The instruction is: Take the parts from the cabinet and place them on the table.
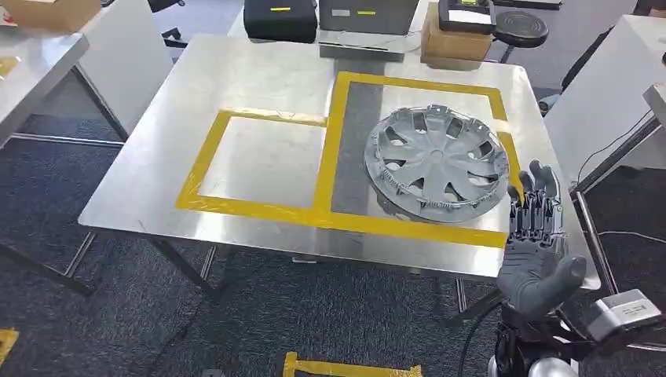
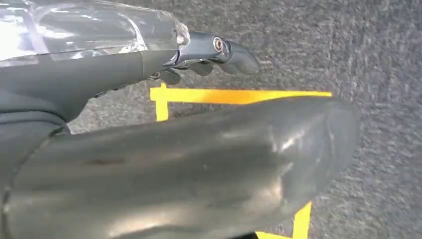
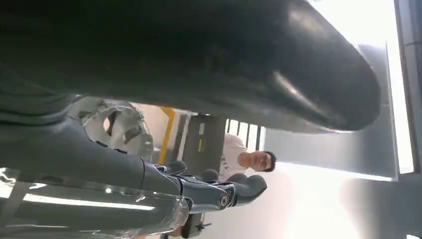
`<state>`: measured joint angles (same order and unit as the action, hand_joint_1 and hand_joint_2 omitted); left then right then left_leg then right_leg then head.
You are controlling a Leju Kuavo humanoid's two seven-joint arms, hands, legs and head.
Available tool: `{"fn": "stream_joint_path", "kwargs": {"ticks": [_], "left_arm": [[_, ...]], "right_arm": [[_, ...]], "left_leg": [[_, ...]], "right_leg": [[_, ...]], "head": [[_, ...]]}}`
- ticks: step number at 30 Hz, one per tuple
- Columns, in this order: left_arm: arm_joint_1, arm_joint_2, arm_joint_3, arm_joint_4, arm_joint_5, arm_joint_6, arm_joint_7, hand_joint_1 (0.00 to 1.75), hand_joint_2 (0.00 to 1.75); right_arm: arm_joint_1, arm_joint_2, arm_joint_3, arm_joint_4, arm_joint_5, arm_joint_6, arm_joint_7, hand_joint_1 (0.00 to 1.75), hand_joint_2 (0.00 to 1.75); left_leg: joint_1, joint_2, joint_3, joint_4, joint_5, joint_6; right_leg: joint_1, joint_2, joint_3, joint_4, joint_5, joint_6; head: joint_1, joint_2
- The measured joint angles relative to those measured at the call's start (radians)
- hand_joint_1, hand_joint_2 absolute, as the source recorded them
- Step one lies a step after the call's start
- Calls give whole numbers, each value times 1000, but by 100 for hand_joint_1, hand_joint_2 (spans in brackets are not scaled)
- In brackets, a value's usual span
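Observation:
A silver-grey wheel cover (image 1: pixel 437 160) lies flat on the metal table (image 1: pixel 259 86), inside the right yellow-taped square; a slice of the wheel cover (image 3: pixel 122 127) also appears past my right fingers. My right hand (image 1: pixel 538 247) hovers at the table's front right corner, just right of the cover, fingers straight and apart, holding nothing. In the right wrist view the right hand (image 3: pixel 209 189) is likewise empty. My left hand (image 2: pixel 209 52) hangs over the carpet with nothing in it.
Yellow tape marks two squares on the table; the left square (image 1: pixel 263 161) is bare metal. Cardboard boxes (image 1: pixel 455 39) and dark cases (image 1: pixel 280 20) stand at the far edge. White tables flank both sides. A person (image 3: pixel 246 159) stands beyond the table. Yellow tape (image 2: pixel 234 95) marks the carpet.

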<state>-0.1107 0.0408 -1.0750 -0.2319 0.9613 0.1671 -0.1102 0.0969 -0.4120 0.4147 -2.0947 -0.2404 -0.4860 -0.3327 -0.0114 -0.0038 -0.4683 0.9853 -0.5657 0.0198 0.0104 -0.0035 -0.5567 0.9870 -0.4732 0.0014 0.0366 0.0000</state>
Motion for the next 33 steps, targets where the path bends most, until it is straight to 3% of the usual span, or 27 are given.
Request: {"fn": "stream_joint_path", "kwargs": {"ticks": [7,10,12,13,15,16,17,18,20,21,25,26,27,28,30,31,32,33], "left_arm": [[-2,25,3,0,-5,12,0,0,0],[-2,27,3,0,-8,12,-5,0,0],[-4,27,3,-2,-8,7,-9,0,0],[-4,27,3,-2,-8,3,-10,0,0],[-3,27,3,-2,-10,-2,-10,0,0],[-2,26,3,-2,-12,-3,-9,0,0],[-2,25,3,-2,-14,-7,-8,0,0],[-3,24,3,-2,-16,-10,-7,0,0],[-4,21,3,-2,-19,-13,-7,0,0],[-4,17,3,-2,-19,-14,-6,0,0],[-6,10,3,-2,-19,-15,-7,0,0],[-7,11,3,-2,-19,-15,-7,0,0],[-7,11,3,-2,-19,-15,-7,0,0],[-8,10,3,-2,-19,-15,-8,0,0],[-7,10,3,-2,-21,-15,-9,0,0],[-6,9,3,-2,-23,-15,-9,0,0],[-5,6,3,-2,-23,-15,-9,0,0],[-5,3,2,-2,-23,-18,-8,0,0]], "right_arm": [[15,51,12,5,-32,11,-48,0,0],[15,59,19,10,-37,13,-48,0,0],[14,62,23,14,-45,14,-48,0,0],[14,63,25,17,-47,14,-47,0,0],[16,64,29,24,-52,13,-43,0,0],[17,64,32,27,-53,13,-42,0,0],[18,64,34,30,-58,13,-42,0,0],[18,64,36,32,-64,13,-42,0,0],[18,65,37,31,-66,12,-42,0,0],[18,65,37,32,-66,12,-42,0,0],[19,66,39,31,-67,11,-42,0,0],[18,66,40,31,-67,11,-42,0,0],[16,66,40,31,-71,13,-42,0,0],[15,67,40,30,-72,15,-42,0,0],[12,67,41,31,-74,18,-32,0,0],[9,67,42,31,-73,19,-19,0,0],[6,67,43,31,-73,19,-7,0,0],[3,67,44,31,-73,19,5,0,0]], "left_leg": [[-9,4,0,2,0,3],[-7,4,-1,-5,11,16],[-1,6,0,-10,19,26],[0,7,-2,-9,20,28],[-2,10,-4,-9,21,28],[-2,10,-3,-9,21,28],[-3,10,-1,-9,20,27],[-3,9,1,-8,19,26],[-7,6,9,-8,14,22],[-8,5,6,-9,11,18],[-5,3,-1,-9,13,-1],[-10,3,-6,-5,2,-6],[-8,2,-16,13,-17,-15],[-4,2,-34,56,-47,-21],[11,0,-108,222,-125,-34],[18,0,-141,287,-142,-41],[23,1,-151,300,-128,-46],[30,2,-138,268,-89,-53]], "right_leg": [[-9,4,-1,-1,6,8],[-10,5,-1,-2,13,18],[-10,5,-22,41,-35,26],[-13,4,-49,110,-76,29],[-14,4,-119,278,-146,32],[-14,4,-137,322,-149,32],[-14,4,-132,315,-126,29],[-13,4,-112,268,-85,24],[-10,6,-38,92,15,6],[-6,9,-5,43,8,-8],[-1,6,-7,18,12,-13],[-14,4,9,-20,7,-19],[-15,4,9,-23,10,-20],[-16,3,9,-28,12,-23],[-17,0,7,-27,12,-23],[-18,-2,7,-26,12,-22],[-20,-2,6,-24,13,-21],[-23,-3,6,-21,12,-18]], "head": [[-5,0],[-6,0],[-2,0],[6,0],[8,0],[8,0],[8,0],[9,0],[12,0],[9,0],[7,0],[9,0],[3,0],[-6,0],[-15,0],[-19,0],[-20,0],[-23,0]]}}
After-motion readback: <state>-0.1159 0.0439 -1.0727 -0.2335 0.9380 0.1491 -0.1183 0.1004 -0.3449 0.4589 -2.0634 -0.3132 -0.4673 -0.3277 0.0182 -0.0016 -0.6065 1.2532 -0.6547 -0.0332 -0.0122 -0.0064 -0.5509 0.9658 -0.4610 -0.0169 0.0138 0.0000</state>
